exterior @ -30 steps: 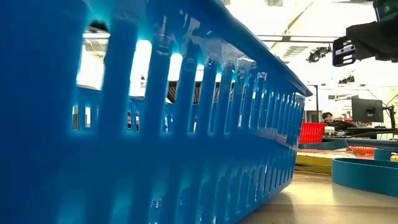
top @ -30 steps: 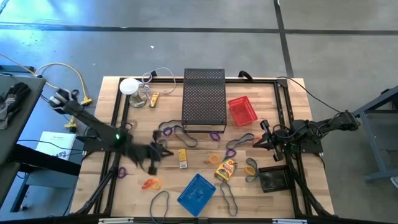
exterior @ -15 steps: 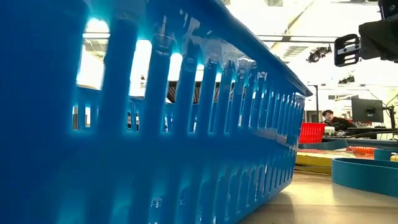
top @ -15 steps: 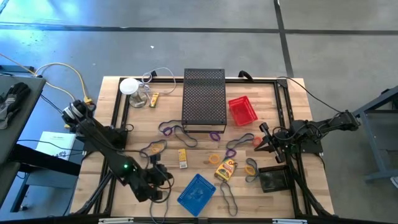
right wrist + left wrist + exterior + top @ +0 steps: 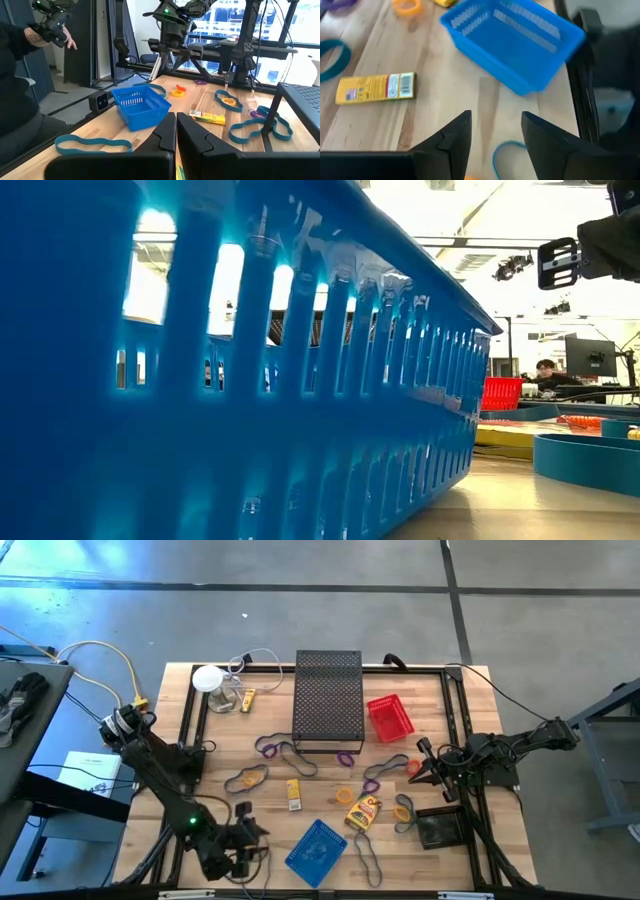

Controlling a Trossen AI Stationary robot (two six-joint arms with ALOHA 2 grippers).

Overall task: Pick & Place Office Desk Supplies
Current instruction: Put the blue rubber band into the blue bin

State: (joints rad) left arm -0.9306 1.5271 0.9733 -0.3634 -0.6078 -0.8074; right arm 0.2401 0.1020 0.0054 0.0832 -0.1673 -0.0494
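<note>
Two baskets: blue basket, red basket.

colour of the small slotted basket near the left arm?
Blue; the slotted plastic basket shows best in the left wrist view.

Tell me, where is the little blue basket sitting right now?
From above, the blue basket sits near the table's front edge, about midway across, just right of the left claw. A yellow-and-red packet lies just beyond it.
</note>
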